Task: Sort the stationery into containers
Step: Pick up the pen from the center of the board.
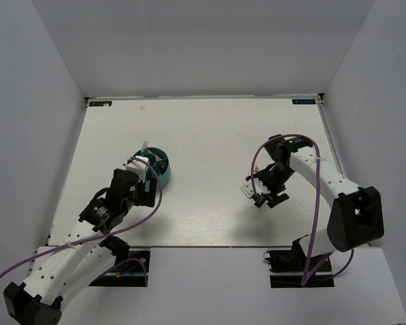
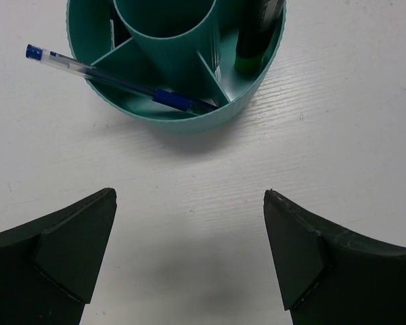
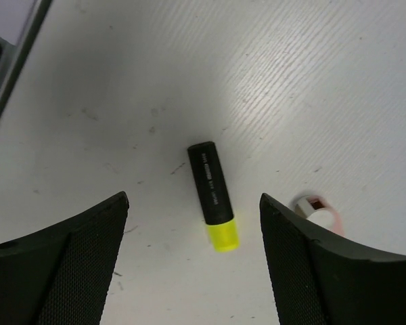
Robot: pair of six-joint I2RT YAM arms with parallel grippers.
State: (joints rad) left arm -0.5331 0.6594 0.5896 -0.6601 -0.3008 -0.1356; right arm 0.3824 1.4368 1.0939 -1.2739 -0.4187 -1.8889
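your left claw [image 2: 189, 196] is wide open and holds nothing. it hangs over the bare worktop [image 2: 338, 135] just in front of the teal organiser [image 2: 183, 122], near it but not touching. the organiser has a tall middle tube [image 2: 166, 40] with slots all around it. a blue pen [image 2: 115, 78] lies tilted in the slot nearest your left claw. its low end sits down inside the organiser and its blue cap end pokes out over the rim. a black and green highlighter [image 2: 254, 47] stands in the next slot round, leaning on the organiser's outer wall. a thin dark thing shows in a slot on the other side of the tube, maybe another pen, but too little of it shows to be sure.

your right claw [image 3: 193, 198] is well apart from the organiser, far off to its right when seen from above. this claw is let go and open wide too, with nothing in it. a black and yellow highlighter [image 3: 213, 196] lies flat on the worktop under it, between the two fingers [image 3: 68, 264] and touching neither. a small white and pink piece [image 3: 315, 207] lies just beside that highlighter, partly hidden by one of them. both lie outside the organiser.
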